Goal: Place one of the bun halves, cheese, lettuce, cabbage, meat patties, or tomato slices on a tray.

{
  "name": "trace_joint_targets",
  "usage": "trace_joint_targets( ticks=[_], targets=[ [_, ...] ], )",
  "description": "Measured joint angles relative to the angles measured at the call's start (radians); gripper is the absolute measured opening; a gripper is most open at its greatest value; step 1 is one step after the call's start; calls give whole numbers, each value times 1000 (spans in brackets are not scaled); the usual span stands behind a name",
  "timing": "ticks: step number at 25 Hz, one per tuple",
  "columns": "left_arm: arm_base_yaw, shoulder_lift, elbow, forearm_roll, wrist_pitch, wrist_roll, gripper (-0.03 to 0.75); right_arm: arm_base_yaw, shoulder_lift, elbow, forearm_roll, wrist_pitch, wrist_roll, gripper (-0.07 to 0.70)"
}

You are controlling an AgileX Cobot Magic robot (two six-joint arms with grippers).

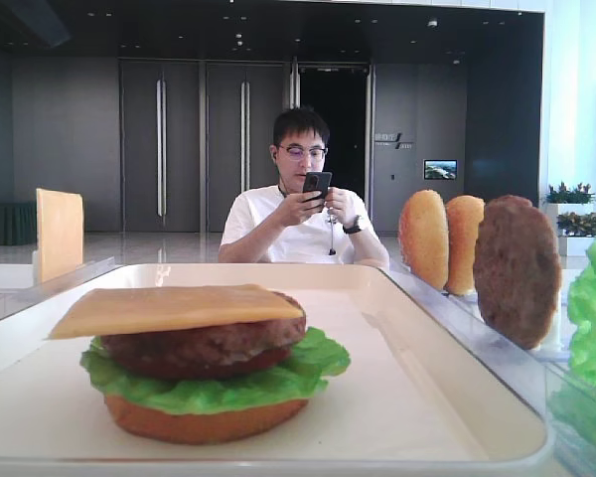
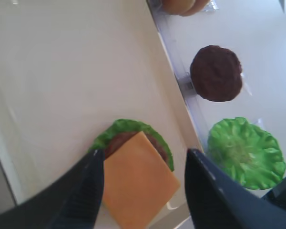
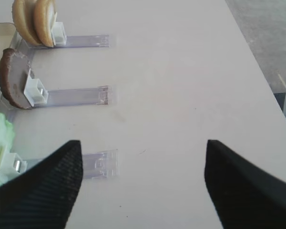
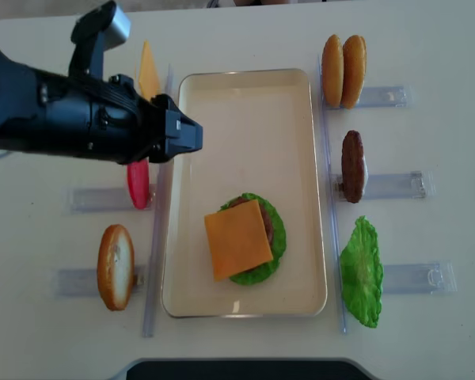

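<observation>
Left wrist view | left end effector [image 2: 145, 188] parted wide above cheese [image 2: 138, 183], gripping nothing | cheese atop patty, lettuce, bun on tray [image 4: 245, 103] | right end effector [image 3: 143, 183] spread, empty | risk: lowering could nudge overhanging cheese, skewing stack

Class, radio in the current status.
Left gripper open, empty. Right gripper open, empty. Square yellow-orange cheese slice tops burger on cream rectangular tray. Nothing obstructing.

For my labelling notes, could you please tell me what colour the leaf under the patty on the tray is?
Bright green: the lettuce shows best in the exterior high view.
</observation>
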Motion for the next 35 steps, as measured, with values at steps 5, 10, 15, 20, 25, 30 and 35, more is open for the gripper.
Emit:
trace_joint_targets(
  ticks=[5, 10, 15, 20, 25, 30, 35],
  targets=[
    [0, 1, -104, 247, 73, -184, 419, 0, 0, 0, 0, 0, 0, 535],
    [0, 52, -195, 390, 179, -303, 419, 0, 0, 0, 0, 0, 0, 535],
    [0, 96, -232, 474, 238, -371, 419, 0, 0, 0, 0, 0, 0, 535],
    [0, 97, -255, 561, 280, -404, 419, 0, 0, 0, 0, 0, 0, 535],
    [0, 97, -288, 623, 280, -485, 496, 0, 0, 0, 0, 0, 0, 535],
    [0, 97, -326, 651, 289, -507, 575, 0, 0, 0, 0, 0, 0, 535],
    [0, 97, -362, 726, 382, -534, 582, 0, 0, 0, 0, 0, 0, 535]
  ],
)
